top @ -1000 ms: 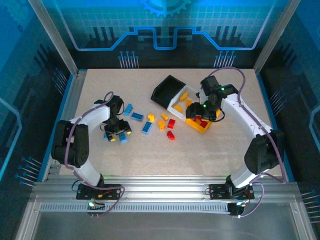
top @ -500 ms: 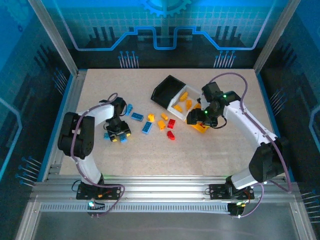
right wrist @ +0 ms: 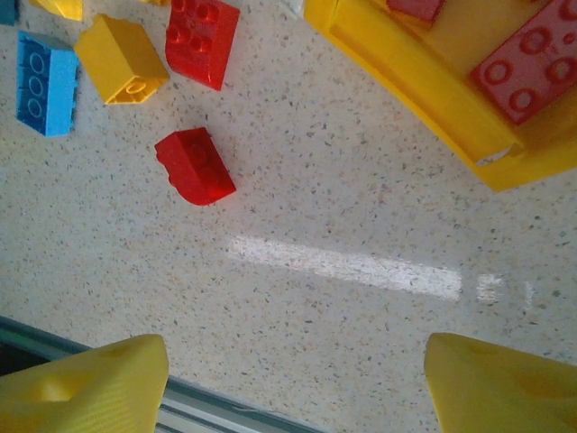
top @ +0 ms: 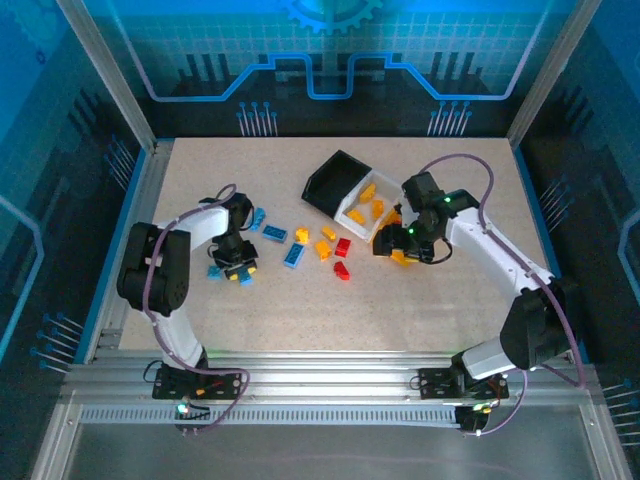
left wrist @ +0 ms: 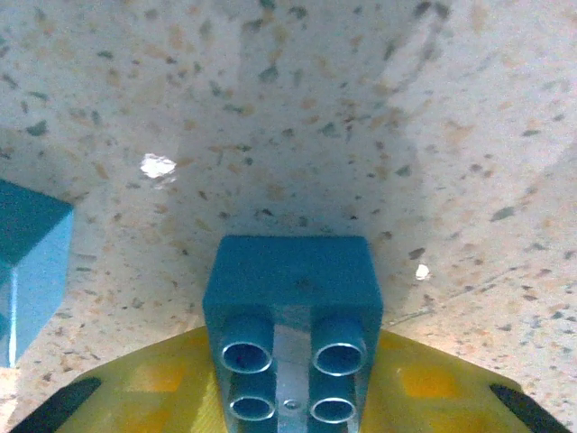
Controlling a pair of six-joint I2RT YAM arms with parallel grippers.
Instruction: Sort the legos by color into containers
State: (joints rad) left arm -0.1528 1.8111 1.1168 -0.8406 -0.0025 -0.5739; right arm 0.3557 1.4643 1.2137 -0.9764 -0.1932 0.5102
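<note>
My left gripper is low on the table at the left and shut on a blue lego. That lego sits between its yellow fingers, studs toward the camera. A second blue lego lies just left of it. My right gripper hangs open over bare table beside the yellow container, which holds red legos. The black container stands upright, and the white container holds yellow legos. Loose legos lie between the arms: blue, yellow and red.
In the right wrist view a red lego, another red one, a yellow one and a blue one lie left of the yellow container. The table's metal front rail runs below the fingers. Blue side walls border the table.
The left gripper has closed on the blue lego. The right gripper has come off the yellow container, moving a little left and toward the front.
</note>
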